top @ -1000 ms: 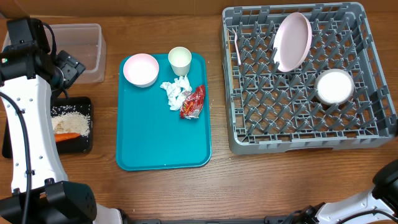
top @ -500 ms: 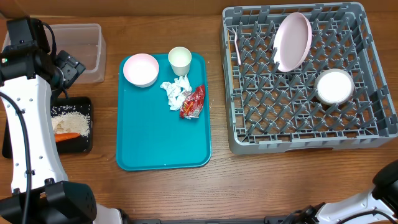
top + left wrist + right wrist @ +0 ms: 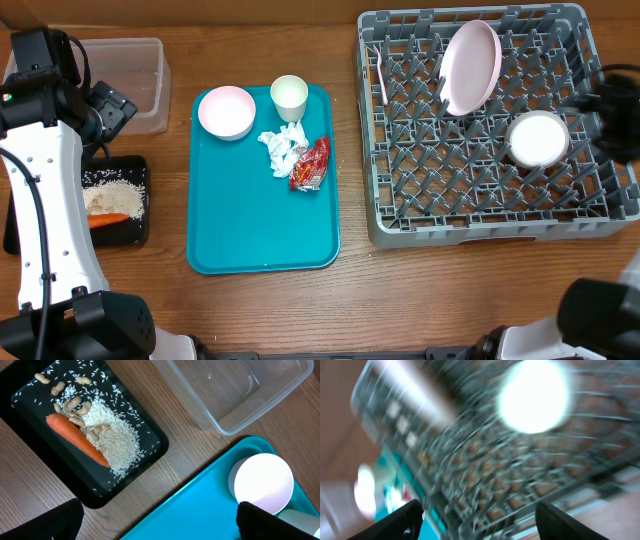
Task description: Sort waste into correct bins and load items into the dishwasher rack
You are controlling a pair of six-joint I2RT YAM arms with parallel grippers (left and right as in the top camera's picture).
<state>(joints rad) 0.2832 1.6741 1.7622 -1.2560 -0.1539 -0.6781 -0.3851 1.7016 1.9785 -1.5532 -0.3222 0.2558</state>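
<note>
While the left gripper (image 3: 159, 521) and right gripper (image 3: 477, 516) are spread empty, 1 bowl (image 3: 537, 139) and the plate (image 3: 470, 67) are seen inside the dishwasher rack (image 3: 470, 232).

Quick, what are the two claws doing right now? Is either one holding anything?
Left gripper: open, holding nothing.
Right gripper: open, nothing between its fingers, though its view is blurred.

I see the teal tray (image 3: 200, 505) lying between my left fingers (image 3: 272, 522), its edge closest to the right-hand one. Bare wooden table (image 3: 45, 475) shows just ahead of the other. A thin pink utensil (image 3: 381, 78) sits well apart from my right fingers (image 3: 395, 520) — off towards the tray.
</note>
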